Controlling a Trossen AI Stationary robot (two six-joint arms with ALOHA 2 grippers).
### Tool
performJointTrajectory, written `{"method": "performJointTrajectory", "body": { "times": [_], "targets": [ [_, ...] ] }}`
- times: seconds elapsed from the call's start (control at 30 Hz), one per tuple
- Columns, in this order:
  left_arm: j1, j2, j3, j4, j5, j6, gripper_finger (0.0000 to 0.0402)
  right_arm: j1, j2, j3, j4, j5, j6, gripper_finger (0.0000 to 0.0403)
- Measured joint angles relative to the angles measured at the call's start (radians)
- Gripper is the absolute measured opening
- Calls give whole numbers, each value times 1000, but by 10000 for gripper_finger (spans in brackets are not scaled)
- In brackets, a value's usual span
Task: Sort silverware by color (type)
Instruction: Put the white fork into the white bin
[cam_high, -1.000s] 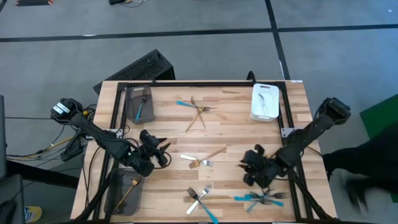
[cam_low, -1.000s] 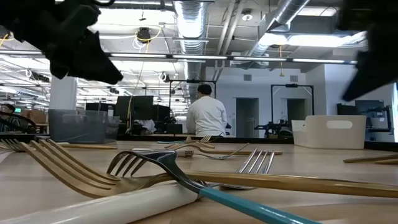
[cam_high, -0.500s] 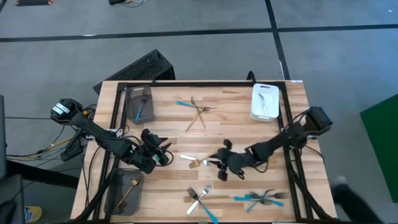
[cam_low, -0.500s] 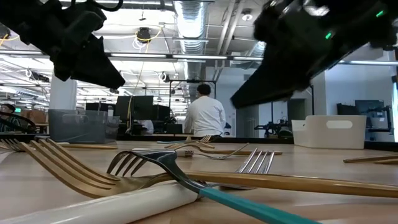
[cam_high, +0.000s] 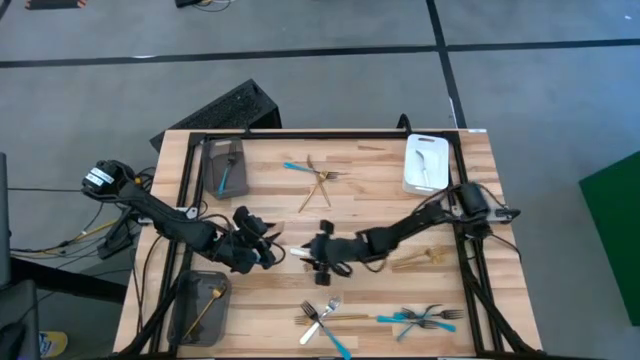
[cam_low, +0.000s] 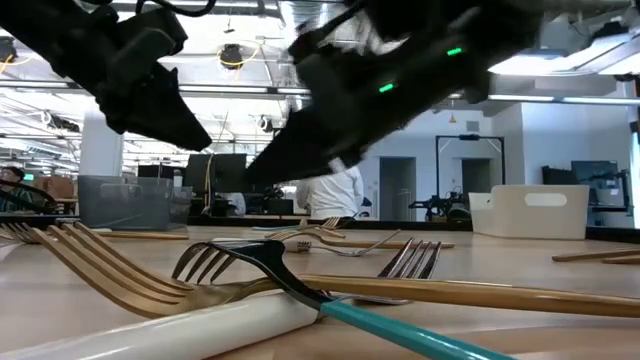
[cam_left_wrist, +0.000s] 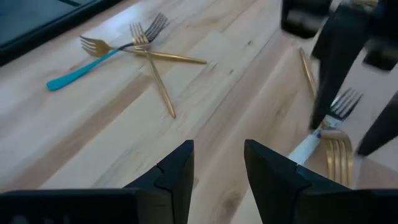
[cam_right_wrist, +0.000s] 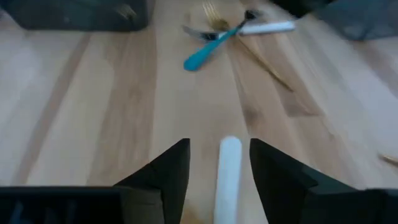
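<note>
White-handled fork (cam_right_wrist: 229, 174) lies between the right gripper's (cam_high: 322, 262) spread fingers; lower squarely, then close. Left gripper (cam_high: 262, 248) waits nearby, fingers spread.

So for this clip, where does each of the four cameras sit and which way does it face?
High: overhead, looking down; left gripper and right gripper meet mid-table.
Low: table height, facing the room; both arms overhead.
Left wrist: past its own open fingers at the crossed forks.
Right wrist: down at a white handle.
High also shows the crossed forks.
</note>
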Motion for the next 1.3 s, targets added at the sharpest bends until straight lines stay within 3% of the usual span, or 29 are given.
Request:
{"method": "performJointTrajectory", "body": {
  "times": [0.23, 0.4, 0.5, 0.63, 0.77, 1.0, 1.3],
  "targets": [
    [4, 10, 0, -7, -4, -117, 130, -8, 123, 227, -407, -3, -27, 185],
    [14, 30, 0, -3, -1, -114, 130, -22, 126, 271, -542, -31, 31, 172],
    [21, 47, 0, -1, 6, -119, 130, -38, 111, 272, -630, -45, 84, 144],
    [35, 66, 0, 5, 27, -120, 130, -77, 106, 277, -739, -138, 104, 90],
    [47, 68, 0, 3, 52, -122, 130, -107, 116, 277, -769, -215, 105, 56],
    [48, 67, 0, 2, 53, -117, 130, -106, 75, 269, -769, -214, 105, 51],
    [48, 67, 0, -3, 58, -108, 130, -105, -141, 224, -839, -84, 83, 27]
  ]
}}
